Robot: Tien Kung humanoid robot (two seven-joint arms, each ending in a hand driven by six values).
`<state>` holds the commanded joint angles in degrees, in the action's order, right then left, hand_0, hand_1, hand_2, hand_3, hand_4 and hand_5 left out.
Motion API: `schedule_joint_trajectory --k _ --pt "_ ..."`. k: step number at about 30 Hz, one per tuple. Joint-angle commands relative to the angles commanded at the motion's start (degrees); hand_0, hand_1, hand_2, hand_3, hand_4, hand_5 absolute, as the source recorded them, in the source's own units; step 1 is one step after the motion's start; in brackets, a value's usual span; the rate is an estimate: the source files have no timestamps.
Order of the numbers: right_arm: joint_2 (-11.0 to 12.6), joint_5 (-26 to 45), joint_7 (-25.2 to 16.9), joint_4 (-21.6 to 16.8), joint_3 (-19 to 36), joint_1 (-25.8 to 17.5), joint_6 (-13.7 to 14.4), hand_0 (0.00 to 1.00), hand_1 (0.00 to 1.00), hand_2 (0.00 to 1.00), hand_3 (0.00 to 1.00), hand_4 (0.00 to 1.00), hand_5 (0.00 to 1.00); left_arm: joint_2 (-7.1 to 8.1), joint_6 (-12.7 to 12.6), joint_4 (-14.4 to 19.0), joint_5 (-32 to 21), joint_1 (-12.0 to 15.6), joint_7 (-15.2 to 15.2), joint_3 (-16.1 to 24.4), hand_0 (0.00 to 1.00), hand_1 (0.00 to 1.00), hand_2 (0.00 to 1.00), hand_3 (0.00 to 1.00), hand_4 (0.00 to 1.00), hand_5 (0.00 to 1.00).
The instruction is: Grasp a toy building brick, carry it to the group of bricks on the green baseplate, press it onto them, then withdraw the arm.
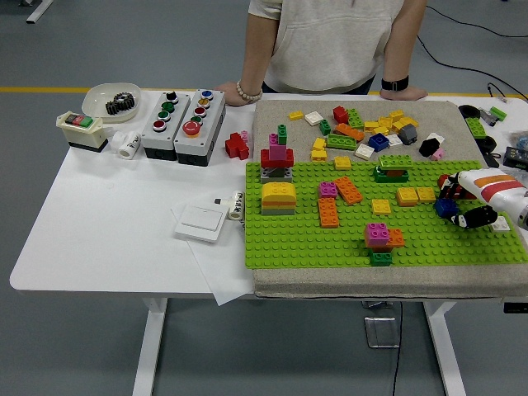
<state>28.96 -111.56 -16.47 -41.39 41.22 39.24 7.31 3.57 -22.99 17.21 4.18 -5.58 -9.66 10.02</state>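
Note:
The green baseplate (pixel 297 243) lies on a beige mat on the right half of the table. Several brick groups stand on it: a magenta, orange and green stack (pixel 380 239), a yellow-on-grey block (pixel 279 198), a red and magenta tower (pixel 277 160) and flat orange bricks (pixel 330 212). My right hand (pixel 456 213), white with orange stripes and black fingers, hovers low over the plate's right end. Its fingers are curled around a dark blue brick (pixel 445 207). The left arm is out of view.
Loose bricks (pixel 363 128) are heaped on the mat behind the plate. A white brick (pixel 500 223) sits by my hand. Button boxes (pixel 181 115), a white bowl (pixel 111 101) and a switch plate (pixel 203 221) are at left. A person leans both hands (pixel 238 92) on the far edge.

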Motion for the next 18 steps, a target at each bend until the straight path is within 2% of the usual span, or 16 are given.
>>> schedule_joint_trajectory --k 18 --pt "-0.2 0.05 -0.05 0.28 0.42 -0.02 -0.88 0.532 0.525 0.577 0.55 0.758 0.176 0.09 0.04 0.11 1.02 -0.21 -0.36 0.52 0.743 0.73 0.73 0.591 0.646 0.663"
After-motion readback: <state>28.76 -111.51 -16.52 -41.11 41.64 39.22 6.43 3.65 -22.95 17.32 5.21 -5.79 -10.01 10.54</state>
